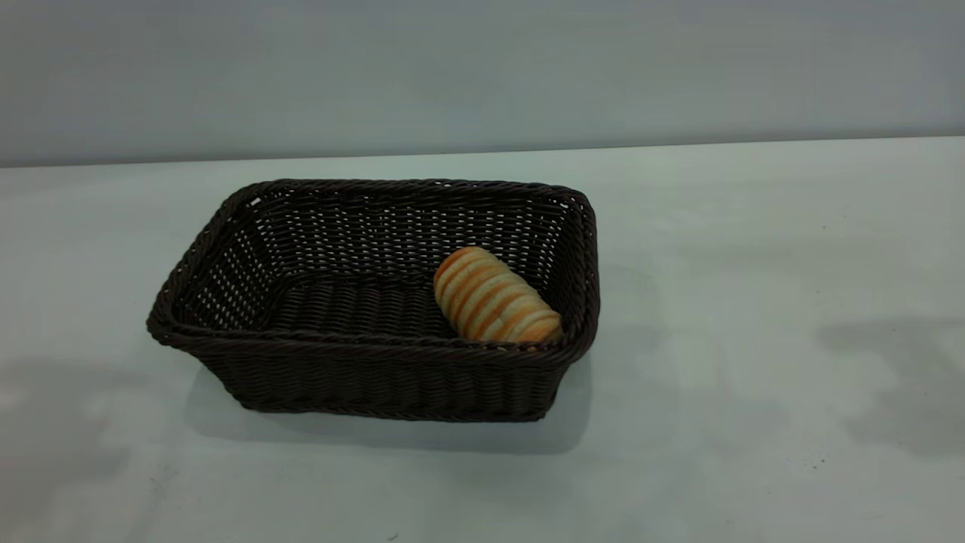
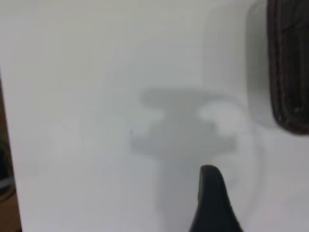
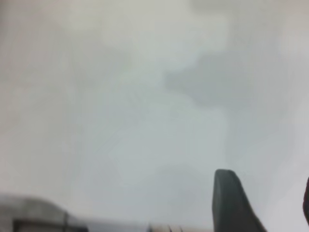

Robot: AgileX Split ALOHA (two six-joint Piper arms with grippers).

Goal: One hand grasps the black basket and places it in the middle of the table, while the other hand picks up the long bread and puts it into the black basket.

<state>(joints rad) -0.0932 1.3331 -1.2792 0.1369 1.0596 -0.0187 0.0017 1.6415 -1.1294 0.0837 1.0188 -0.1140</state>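
The black basket stands on the white table, left of the middle in the exterior view. The long bread lies inside it, at its right end against the near wall. Neither gripper shows in the exterior view. In the left wrist view one dark finger of my left gripper hangs over bare table, with a corner of the basket off to one side; nothing is in the gripper. My right gripper is half open and empty over bare table, its fingers about half apart.
Soft shadows of the arms lie on the table at the right and at the left of the exterior view. A grey wall runs behind the table's far edge.
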